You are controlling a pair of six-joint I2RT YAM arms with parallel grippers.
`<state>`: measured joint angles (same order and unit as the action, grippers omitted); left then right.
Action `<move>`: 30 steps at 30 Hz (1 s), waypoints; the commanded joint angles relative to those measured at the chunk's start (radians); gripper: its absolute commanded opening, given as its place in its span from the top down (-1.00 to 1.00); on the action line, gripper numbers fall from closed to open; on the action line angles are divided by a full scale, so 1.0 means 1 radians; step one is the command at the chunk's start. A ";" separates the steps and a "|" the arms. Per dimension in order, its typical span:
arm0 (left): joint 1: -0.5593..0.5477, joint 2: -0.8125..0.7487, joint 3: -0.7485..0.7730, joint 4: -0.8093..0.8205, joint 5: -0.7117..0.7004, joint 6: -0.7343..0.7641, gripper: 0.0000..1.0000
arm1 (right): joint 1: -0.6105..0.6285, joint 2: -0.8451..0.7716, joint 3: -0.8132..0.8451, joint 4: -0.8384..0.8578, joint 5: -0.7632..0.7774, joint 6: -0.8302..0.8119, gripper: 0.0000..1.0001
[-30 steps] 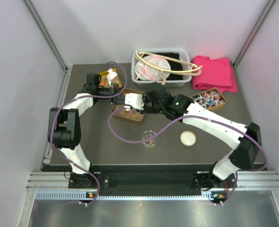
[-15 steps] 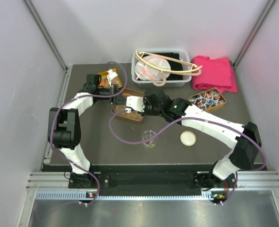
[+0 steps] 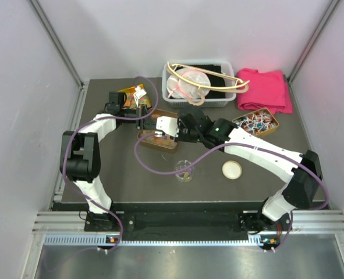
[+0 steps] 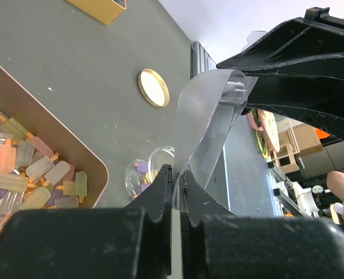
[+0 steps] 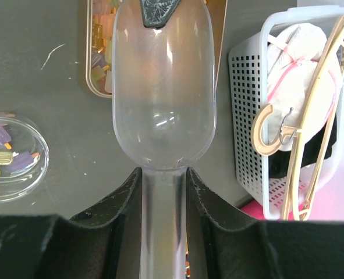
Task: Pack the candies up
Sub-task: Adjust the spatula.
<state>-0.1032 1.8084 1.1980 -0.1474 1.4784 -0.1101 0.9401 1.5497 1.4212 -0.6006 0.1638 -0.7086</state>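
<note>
Left tool [image 4: 173,180]: was closed on the thin front rim of a clear plastic scoop [image 5: 163,93], the wall pinched between its two black fingers.
Right tool [image 5: 163,181]: was clamped around the scoop's handle, with one finger seen on each side of it.
Scoop: was held at both ends by the two tools, raised above the tray, with its handle pointing toward the right arm.
Candies [image 4: 38,174]: most were found lying in an open tan tray [image 4: 49,125]. They were small lolly-shaped pieces in orange, yellow, pink and purple. A few more were seen in the glass bowl [image 5: 36,174].
Tray: was placed left of the centre of the table [image 3: 125,180], in its far half.
Glass bowl: was set between the tray and the near edge, close to the table's middle.
Lid [image 3: 231,170]: was laid flat beside the bowl, toward the right edge and apart from it.
Basket [image 5: 247,116]: was placed at the middle of the far edge, with a wooden hanger [image 5: 265,136] resting across it.
Pink cloth [image 3: 266,90]: was folded in the far right corner.
Tin [image 3: 272,130]: was filled with wrapped sweets and set just in front of the cloth.
</note>
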 commanded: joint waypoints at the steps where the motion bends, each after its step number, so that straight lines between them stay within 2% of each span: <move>1: -0.047 -0.012 0.009 0.025 0.188 0.050 1.00 | 0.019 0.012 0.067 0.156 -0.093 0.028 0.93; 3: -0.046 -0.014 0.008 0.025 0.189 0.052 1.00 | 0.019 0.013 0.064 0.160 -0.095 0.027 0.77; 5: -0.046 -0.014 0.008 0.023 0.189 0.052 1.00 | 0.019 0.015 0.068 0.160 -0.092 0.028 0.73; 13: -0.047 -0.014 0.005 0.026 0.189 0.050 1.00 | 0.016 0.012 0.090 0.145 -0.095 0.027 0.30; 17: -0.046 -0.012 -0.002 0.025 0.189 0.046 1.00 | 0.011 0.009 0.093 0.136 -0.110 0.032 -0.16; 22: -0.043 -0.014 -0.005 0.022 0.191 0.050 1.00 | -0.001 -0.005 0.087 0.130 -0.132 0.037 -0.18; 26: -0.039 -0.029 -0.008 0.023 0.191 0.049 1.00 | -0.024 -0.025 0.085 0.122 -0.147 0.037 -0.07; 30: -0.036 -0.047 -0.015 0.025 0.192 0.049 1.00 | -0.066 -0.054 0.127 0.058 -0.234 0.049 -0.07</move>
<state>-0.1265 1.8088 1.1950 -0.1425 1.4723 -0.0929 0.9096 1.5608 1.4456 -0.6128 0.0441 -0.6842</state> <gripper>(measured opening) 0.045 0.545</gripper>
